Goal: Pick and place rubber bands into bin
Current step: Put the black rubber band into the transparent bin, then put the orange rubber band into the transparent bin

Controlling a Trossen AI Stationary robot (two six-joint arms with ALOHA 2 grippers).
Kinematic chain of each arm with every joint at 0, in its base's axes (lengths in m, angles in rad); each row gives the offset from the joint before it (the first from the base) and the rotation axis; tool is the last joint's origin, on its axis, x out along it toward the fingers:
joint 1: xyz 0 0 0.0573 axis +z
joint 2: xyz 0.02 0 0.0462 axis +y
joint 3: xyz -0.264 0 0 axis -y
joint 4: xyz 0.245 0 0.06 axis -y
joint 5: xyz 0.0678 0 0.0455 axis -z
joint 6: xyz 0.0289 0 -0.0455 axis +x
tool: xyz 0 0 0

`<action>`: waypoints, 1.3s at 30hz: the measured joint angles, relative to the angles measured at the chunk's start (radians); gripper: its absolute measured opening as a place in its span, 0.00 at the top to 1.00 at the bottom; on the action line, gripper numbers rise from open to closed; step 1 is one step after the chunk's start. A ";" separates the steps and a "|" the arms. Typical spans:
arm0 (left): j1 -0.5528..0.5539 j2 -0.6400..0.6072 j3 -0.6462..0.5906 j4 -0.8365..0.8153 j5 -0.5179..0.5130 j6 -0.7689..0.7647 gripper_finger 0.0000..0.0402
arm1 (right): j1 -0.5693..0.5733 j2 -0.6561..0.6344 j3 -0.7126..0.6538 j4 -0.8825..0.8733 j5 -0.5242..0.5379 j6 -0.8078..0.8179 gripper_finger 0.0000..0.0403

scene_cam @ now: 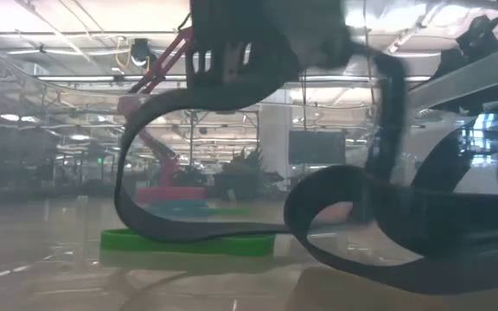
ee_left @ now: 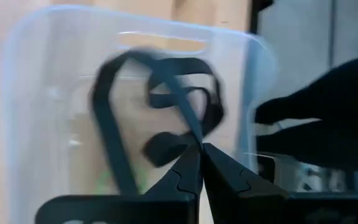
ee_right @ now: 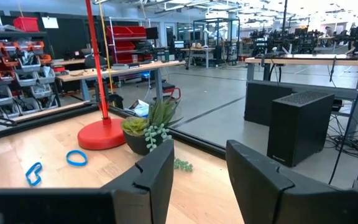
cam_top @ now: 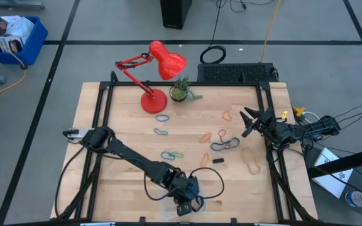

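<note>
The left gripper (cam_top: 183, 208) hangs over the small shallow clear plastic bin (cam_top: 168, 207) at the near edge of the pale wooden bench (cam_top: 124, 144). In the left wrist view its two dark fingers (ee_left: 188, 171) are pressed together at the tips and pinch a wide black rubber band (ee_left: 166, 106), whose twisted loops droop inside the bin's rounded transparent walls (ee_left: 23, 74). The low view looks through that plastic: the black band (scene_cam: 232, 216) curls across the foreground above a flat green rubber band (scene_cam: 188, 243) lying on the bin floor. The right gripper (cam_top: 249, 121) waits above the far right part of the bench, its fingers (ee_right: 160, 171) spread apart with nothing between them. More loose rubber bands lie on the bench: two blue loops (cam_top: 162, 118) near the red lamp base, a blue one overlapping a green one (cam_top: 171, 155), orange ones (cam_top: 205, 137) toward the middle, a blue one (cam_top: 225, 145) and a large tan loop (cam_top: 252, 161) at the right. A red desk lamp (cam_top: 159, 66) and a small potted green plant (cam_top: 180, 91) stand at the far edge. No brand name or writing can be read on any of these things.
</note>
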 joint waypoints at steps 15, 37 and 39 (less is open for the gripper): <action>0.000 0.001 -0.066 -0.010 -0.010 -0.072 0.89 | 0.000 0.000 0.000 -0.003 0.000 0.000 0.64; 0.009 -0.089 -0.061 0.033 -0.014 -0.077 0.49 | 0.000 0.000 0.000 0.000 0.000 0.000 0.64; 0.009 -0.130 -0.061 0.025 -0.044 -0.045 0.47 | 0.000 0.000 0.000 0.008 -0.003 0.000 0.64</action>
